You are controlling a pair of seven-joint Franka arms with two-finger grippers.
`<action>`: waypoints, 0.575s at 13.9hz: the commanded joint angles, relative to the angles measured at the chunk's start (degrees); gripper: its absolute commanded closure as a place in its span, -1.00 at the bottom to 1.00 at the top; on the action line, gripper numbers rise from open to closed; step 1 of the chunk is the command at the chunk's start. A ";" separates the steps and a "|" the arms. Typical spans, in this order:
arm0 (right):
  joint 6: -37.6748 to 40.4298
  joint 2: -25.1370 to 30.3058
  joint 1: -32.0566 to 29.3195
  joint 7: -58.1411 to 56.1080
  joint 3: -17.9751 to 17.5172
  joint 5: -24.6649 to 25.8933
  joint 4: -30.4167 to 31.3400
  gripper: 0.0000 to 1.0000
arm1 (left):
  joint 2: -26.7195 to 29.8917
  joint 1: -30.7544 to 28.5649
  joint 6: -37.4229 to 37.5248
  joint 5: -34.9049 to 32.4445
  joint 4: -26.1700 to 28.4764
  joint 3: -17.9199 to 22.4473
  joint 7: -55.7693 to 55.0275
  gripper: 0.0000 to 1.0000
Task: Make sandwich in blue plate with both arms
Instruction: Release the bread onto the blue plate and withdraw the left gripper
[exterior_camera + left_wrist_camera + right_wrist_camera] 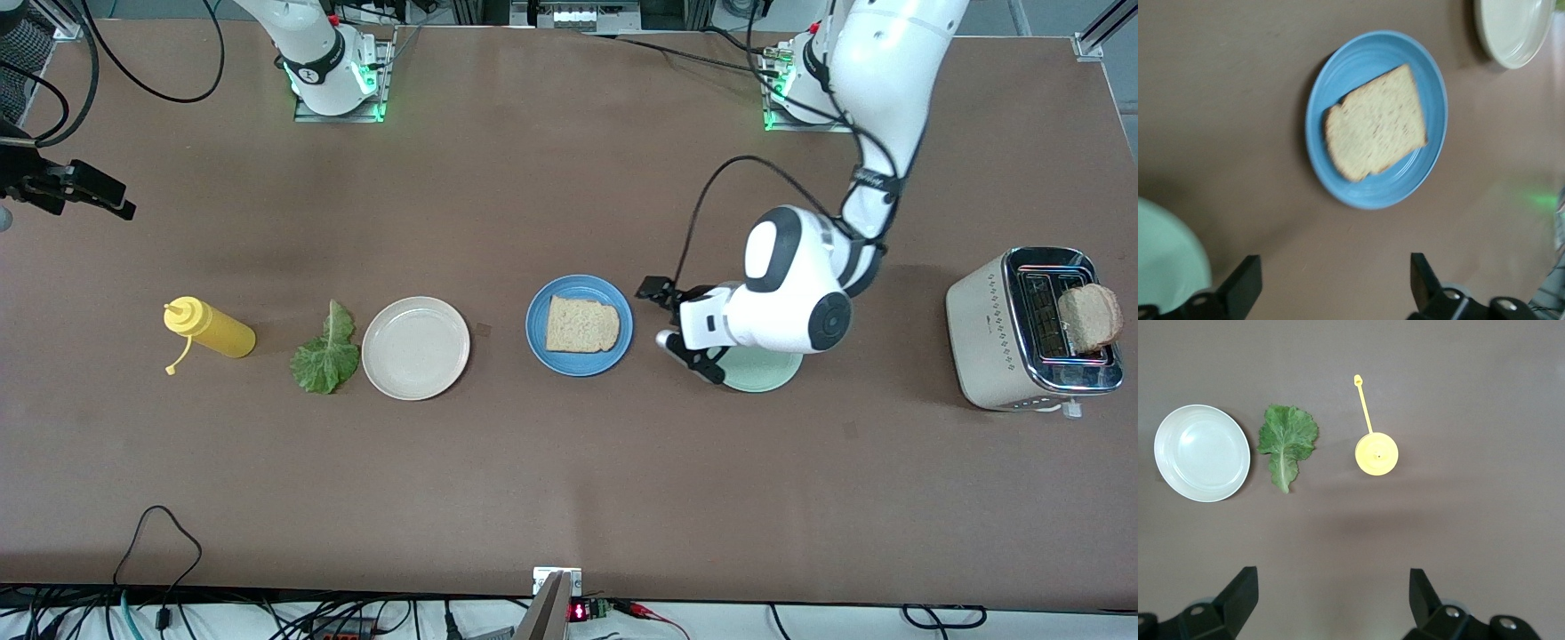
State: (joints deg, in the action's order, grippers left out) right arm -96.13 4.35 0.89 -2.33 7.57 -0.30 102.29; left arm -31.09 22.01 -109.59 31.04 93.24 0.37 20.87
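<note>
Done: 1 bread slice [582,324] flat in blue plate [537,342], mid-tabletop. Left: lettuce leaf [326,356] beside beige plate [415,348]; slice 2 [1092,317] in toaster [1022,329]. Left tool [680,327] spread, empty, beside blue plate, over green plate [765,372]. Right tool [1331,600] spread, waiting.

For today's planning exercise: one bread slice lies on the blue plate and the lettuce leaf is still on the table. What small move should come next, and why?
Probably the right gripper, open but well away from the lettuce leaf, should move to it. The blue plate holds only one bread slice, and the left gripper is open and empty beside that plate.
</note>
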 commanded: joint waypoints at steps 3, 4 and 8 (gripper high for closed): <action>0.16 -0.04 -0.18 0.13 -0.18 0.47 -0.69 -1.00 | 8.41 0.32 10.50 -25.01 -3.12 0.33 -15.48 -1.00; 0.16 -0.04 -0.18 0.22 -0.27 0.39 -0.69 -1.00 | 8.42 0.41 14.10 -28.98 -6.63 0.33 -18.56 -1.00; 0.07 -0.39 -0.10 0.13 -0.27 0.30 -0.69 -1.00 | 8.94 -1.96 26.33 -37.37 -17.46 0.42 -20.79 -1.00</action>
State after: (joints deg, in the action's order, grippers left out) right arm -96.16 4.31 0.89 -2.33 7.56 -0.30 102.29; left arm -21.42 21.50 -88.56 -3.70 81.03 0.75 0.77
